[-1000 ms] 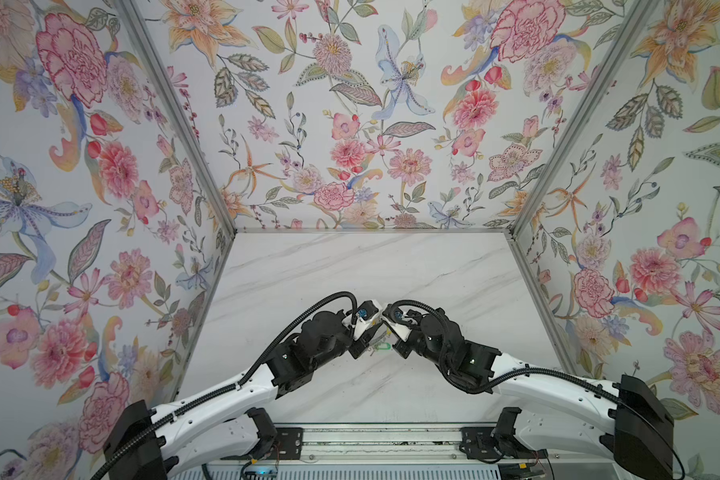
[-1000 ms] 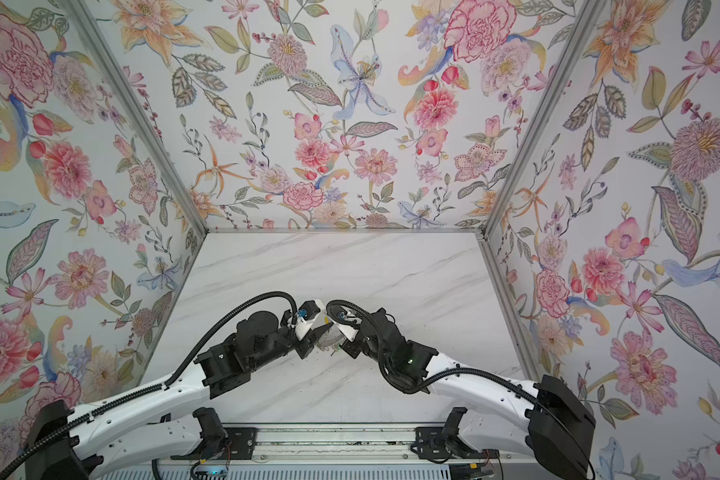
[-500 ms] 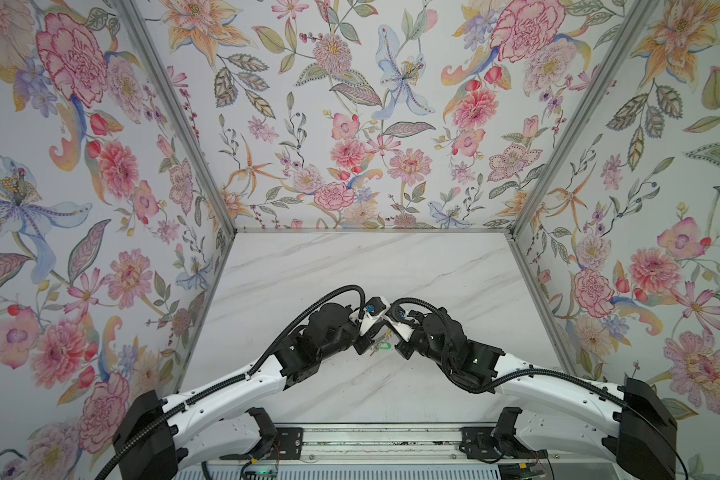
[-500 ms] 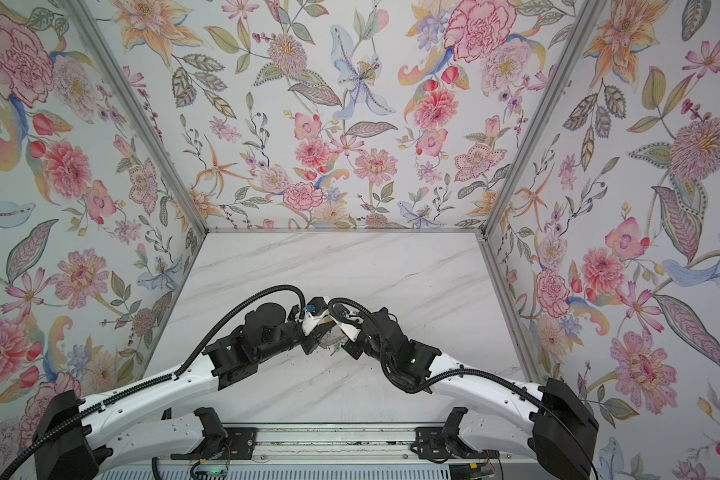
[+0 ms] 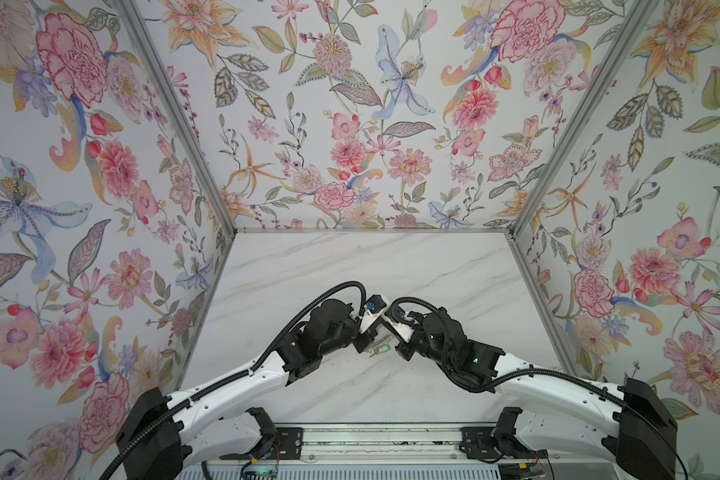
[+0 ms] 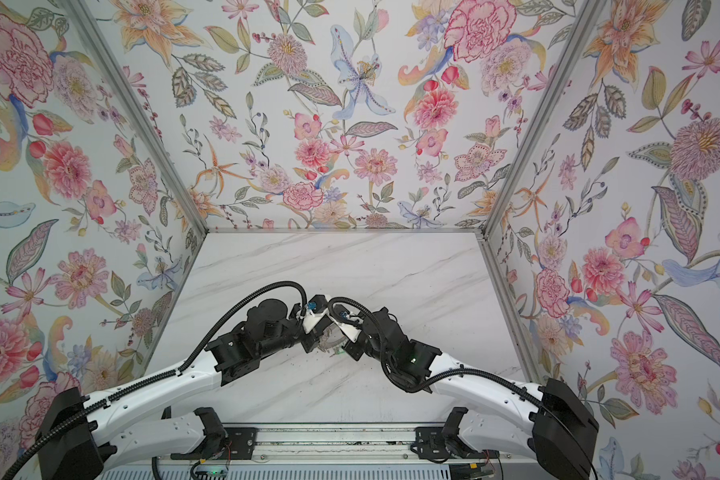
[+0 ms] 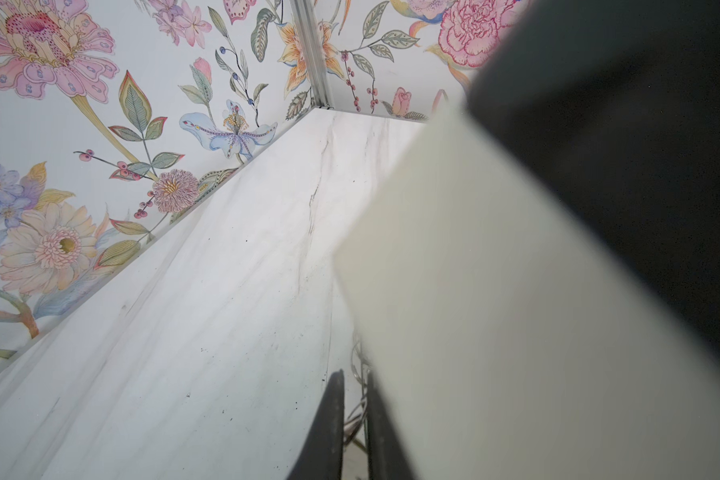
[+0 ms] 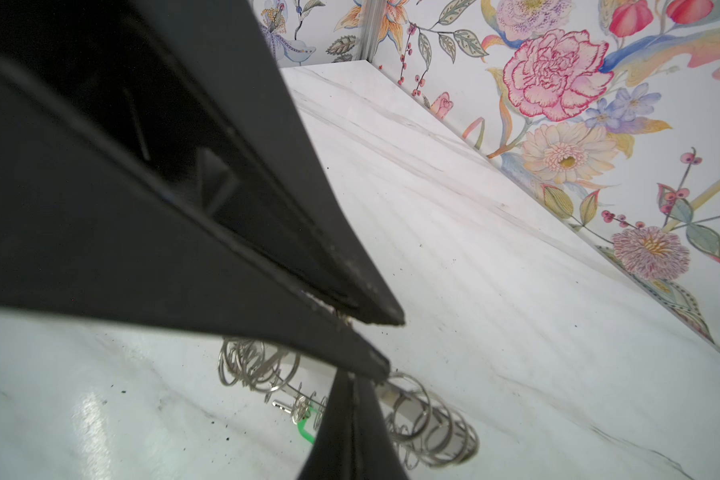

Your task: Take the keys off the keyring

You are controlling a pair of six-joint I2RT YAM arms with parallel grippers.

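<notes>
- Right gripper (image 8: 352,419), jaws closed on the keyring (image 8: 433,424), held on edge well above the marble table (image 8: 495,249).
- Left gripper (image 7: 355,419): narrow gap, wire loops (image 7: 356,365) between fingers (grip unclear).
- Green-tagged key (image 8: 298,411) hanging below, blade level; no legible writing.

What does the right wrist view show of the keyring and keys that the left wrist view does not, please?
Only the right wrist view shows the keyring fringed with wire loops, a silver key with a green tag, and the right gripper shut on the keyring. Both wrist views show the left gripper, its fingers nearly together around thin wire. Both share the marble table.
</notes>
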